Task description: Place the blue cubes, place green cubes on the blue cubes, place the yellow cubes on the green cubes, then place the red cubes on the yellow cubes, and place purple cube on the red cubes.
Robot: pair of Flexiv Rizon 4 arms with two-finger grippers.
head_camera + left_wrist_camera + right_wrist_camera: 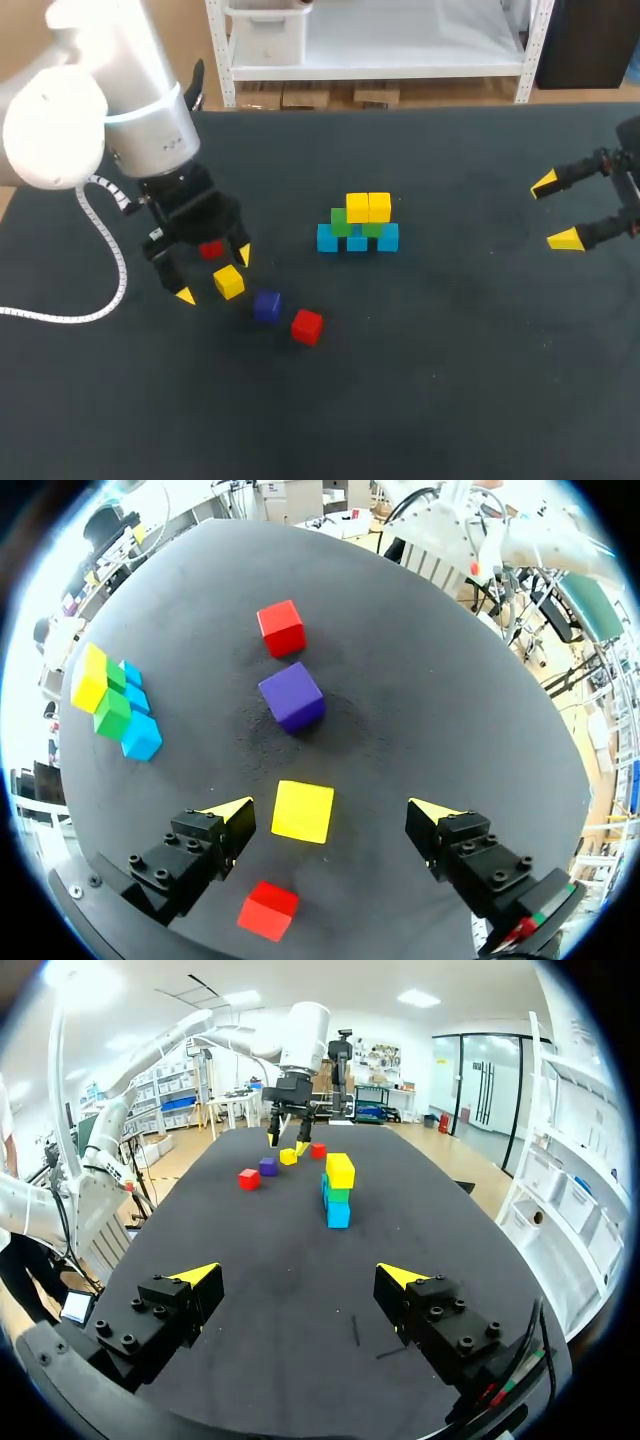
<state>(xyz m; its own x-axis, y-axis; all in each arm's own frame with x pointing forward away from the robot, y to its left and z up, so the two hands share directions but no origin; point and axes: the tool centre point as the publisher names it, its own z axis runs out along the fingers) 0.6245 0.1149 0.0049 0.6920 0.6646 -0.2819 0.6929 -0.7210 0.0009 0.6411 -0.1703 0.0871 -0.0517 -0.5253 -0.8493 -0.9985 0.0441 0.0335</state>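
Stack w/ blue, green, yellow tiers

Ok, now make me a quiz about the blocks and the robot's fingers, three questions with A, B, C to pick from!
1. How many red cubes lie on the table?
A) one B) two C) four

2. Where is the loose yellow cube?
A) on a red cube B) up in the air C) between the left fingers

3. How are the right fingers?
A) open and empty B) shut on a yellow cube C) shut on a red cube

Answers:
1 B: one lies near the purple cube, the other right by the left fingers.
2 C: the left wrist view shows it on the table between the two yellow tips, touching neither.
3 A: the tips stand wide apart with nothing between them.
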